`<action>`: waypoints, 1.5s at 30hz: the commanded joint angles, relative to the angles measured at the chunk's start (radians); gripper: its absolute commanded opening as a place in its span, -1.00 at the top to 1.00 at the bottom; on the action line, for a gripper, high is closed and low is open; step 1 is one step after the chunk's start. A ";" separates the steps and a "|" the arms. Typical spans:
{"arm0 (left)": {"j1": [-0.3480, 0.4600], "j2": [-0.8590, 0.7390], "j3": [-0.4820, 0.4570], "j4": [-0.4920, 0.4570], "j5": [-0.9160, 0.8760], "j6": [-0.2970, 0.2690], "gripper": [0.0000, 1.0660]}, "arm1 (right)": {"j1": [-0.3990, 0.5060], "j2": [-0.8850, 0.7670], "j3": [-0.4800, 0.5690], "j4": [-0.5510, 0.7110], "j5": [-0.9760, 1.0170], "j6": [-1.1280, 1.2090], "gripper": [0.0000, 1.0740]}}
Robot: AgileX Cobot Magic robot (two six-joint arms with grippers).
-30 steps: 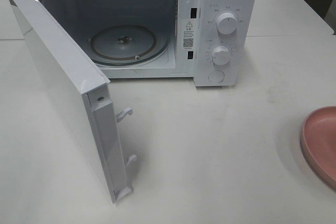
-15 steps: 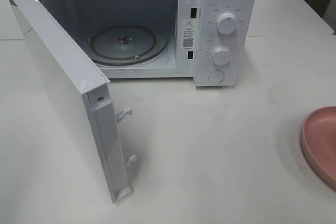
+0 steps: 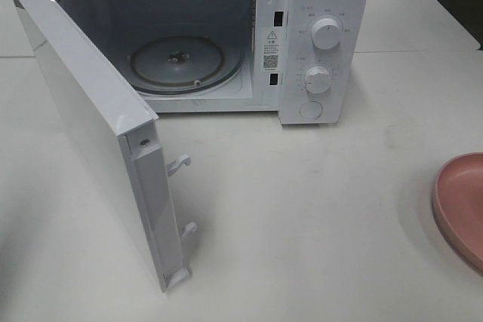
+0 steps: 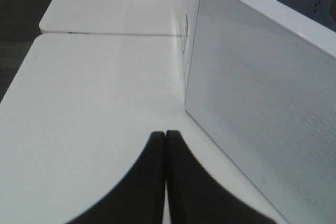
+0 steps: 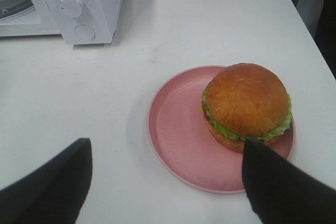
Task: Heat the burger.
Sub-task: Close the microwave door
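Pink plate (image 5: 173, 129) on the right of the white table (image 3: 317, 209), and on it sits the burger (image 5: 245, 106), off-centre toward the plate's far-right side, glossy bun up, lettuce frilling out underneath. Nothing else shares the plate. The right gripper (image 5: 165, 182) hovers above its near edge with the claw spread wide, one finger over bare table, the other just overlapping the burger's near side in the wrist view; whether it touches cannot be told.

Over on the left, the microwave (image 3: 321, 43) stands with its door (image 3: 90, 126) swung wide toward the near side. Its cavity holds only the glass turntable (image 3: 177, 62), nothing on it, so the burger is well apart from where it needs to go.

The left gripper (image 4: 166, 140) has its claw pressed together on nothing, hanging high over the table just beside the outer face of the door.

The step in hand looks like the left gripper pushing the door, with the pickup still to come. Best bet: centre the open fingers either side of the bun, come down straight, and close gently on the stack's lower half, since a tall layered burger may shear or tip. Lifting by the plate rim is the alternative, provided it stays level.
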 commanded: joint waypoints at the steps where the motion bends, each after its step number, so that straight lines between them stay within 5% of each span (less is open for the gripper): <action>1: 0.004 0.071 0.064 -0.049 -0.186 0.019 1.00 | -0.007 -0.026 0.002 -0.002 -0.006 -0.005 -0.40; 9: -0.012 0.173 0.185 -0.066 -0.407 0.019 1.00 | -0.007 -0.026 0.002 -0.002 -0.006 -0.005 -0.40; 11: -0.055 0.252 0.262 -0.055 -0.605 0.019 1.00 | -0.007 -0.026 0.002 -0.002 -0.006 -0.005 -0.40; 17: -0.137 0.382 0.302 -0.021 -0.809 0.008 1.00 | -0.007 -0.026 0.002 -0.002 -0.006 -0.005 -0.40; 21: -0.184 0.479 0.302 0.031 -0.886 -0.011 1.00 | -0.007 -0.026 0.002 -0.002 -0.006 -0.005 -0.40; 33: -0.256 0.814 0.287 0.263 -1.274 -0.224 1.00 | -0.007 -0.026 0.002 -0.003 -0.006 -0.004 -0.40; 45: -0.375 0.972 0.181 0.239 -1.296 -0.228 1.00 | -0.007 -0.026 0.002 -0.003 -0.006 -0.004 -0.40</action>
